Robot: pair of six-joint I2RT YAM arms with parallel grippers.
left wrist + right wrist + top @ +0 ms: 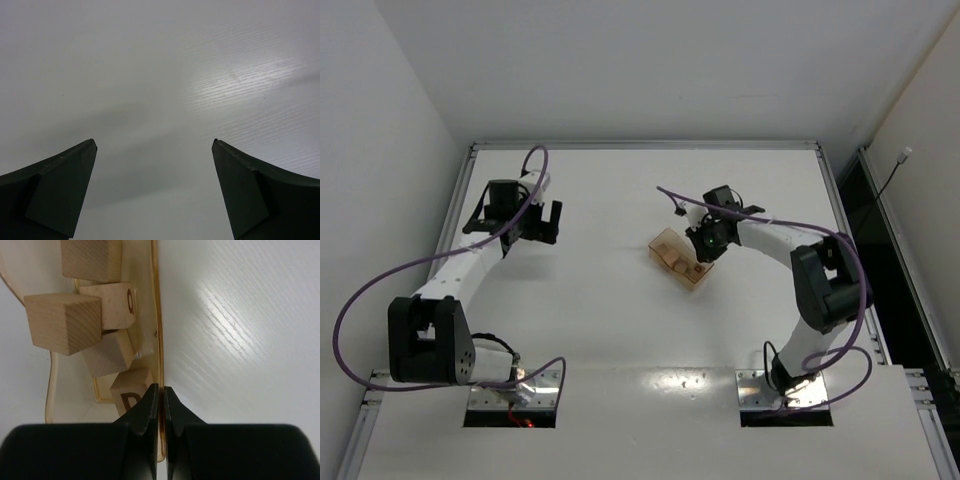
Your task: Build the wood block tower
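— Just right of the white table's (pixel 620 330) middle, what has your right gripper (pixel 160 388) got?
— You have its jaws pinched tight on the thin side wall of the translucent amber plastic tray (pixel 155 315). The small light-brown wooden cubes (pixel 62 322) lie jumbled inside that tray, the nearest just beside your fingertips.
— And your left gripper (pixel 154 142)?
— Spread wide, holding nothing, toward the table's far left corner, well apart from the cubes.

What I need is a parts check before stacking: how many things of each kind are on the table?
wooden cubes: 5, all in the tray, going by the right wrist view
amber tray: 1
Total: 6
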